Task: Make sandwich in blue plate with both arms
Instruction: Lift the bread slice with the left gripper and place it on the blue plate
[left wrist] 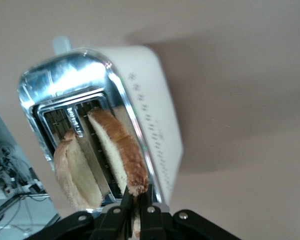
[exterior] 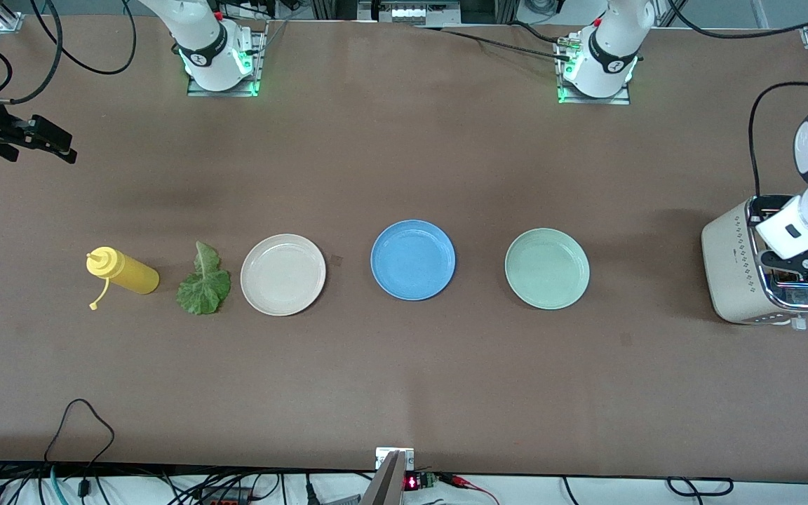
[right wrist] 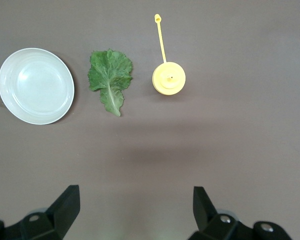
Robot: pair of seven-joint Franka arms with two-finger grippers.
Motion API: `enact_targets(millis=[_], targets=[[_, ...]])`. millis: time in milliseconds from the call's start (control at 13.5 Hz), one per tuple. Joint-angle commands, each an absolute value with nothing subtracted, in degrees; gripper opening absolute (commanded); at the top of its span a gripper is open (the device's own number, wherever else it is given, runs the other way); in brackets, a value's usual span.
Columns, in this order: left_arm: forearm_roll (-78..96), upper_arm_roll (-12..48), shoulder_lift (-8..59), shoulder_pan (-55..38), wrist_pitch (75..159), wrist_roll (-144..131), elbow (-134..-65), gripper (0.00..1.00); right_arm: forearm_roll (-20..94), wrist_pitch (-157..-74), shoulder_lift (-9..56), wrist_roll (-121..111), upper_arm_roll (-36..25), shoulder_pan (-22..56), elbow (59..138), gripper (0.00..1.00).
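two bread slices (left wrist: 121,150) stand on edge in the slots of the cream toaster (exterior: 734,273) at the left arm's end of the brown bench (exterior: 404,379). the left gripper (left wrist: 135,207) pinches one slice's crust from above. the blue plate (exterior: 412,259) lies bare between a beige plate (exterior: 283,274) and a green plate (exterior: 546,268). the right gripper (right wrist: 135,202) hangs spread wide over bare bench near the lettuce leaf (right wrist: 110,77) and yellow bottle (right wrist: 168,78). the writing on the toaster is unreadable.

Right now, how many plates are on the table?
3, in a row: the beige plate beside the lettuce leaf, the blue plate in the middle, the pale green plate nearest the toaster.
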State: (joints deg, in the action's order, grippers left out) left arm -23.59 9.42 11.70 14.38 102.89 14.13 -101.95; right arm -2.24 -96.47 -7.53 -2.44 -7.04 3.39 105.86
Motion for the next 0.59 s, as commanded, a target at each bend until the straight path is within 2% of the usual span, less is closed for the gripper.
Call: enact_targets(millis=[0, 221, 369, 517], targets=[[-24.3, 17.7, 11.4, 14.2, 92.3, 14.7, -92.8, 0.01, -2.8, -96.2, -8.5, -2.3, -7.0, 3.5, 105.9, 1.0], [-16.7, 24.2, 11.4, 14.2, 90.7, 13.7, -89.5, 0.01, -2.8, -96.2, -8.5, -2.3, -7.0, 3.4, 105.9, 1.0], [-7.3, 25.6, 13.6, 12.8, 91.8, 10.9, -89.4, 0.01, -2.8, -96.2, -8.4, -2.3, -7.0, 3.4, 105.9, 1.0], [3.4, 25.7, 16.5, 10.9, 96.7, 4.5, -89.7, 0.01, -2.8, -96.2, -8.4, -2.3, -7.0, 3.4, 105.9, 1.0]])
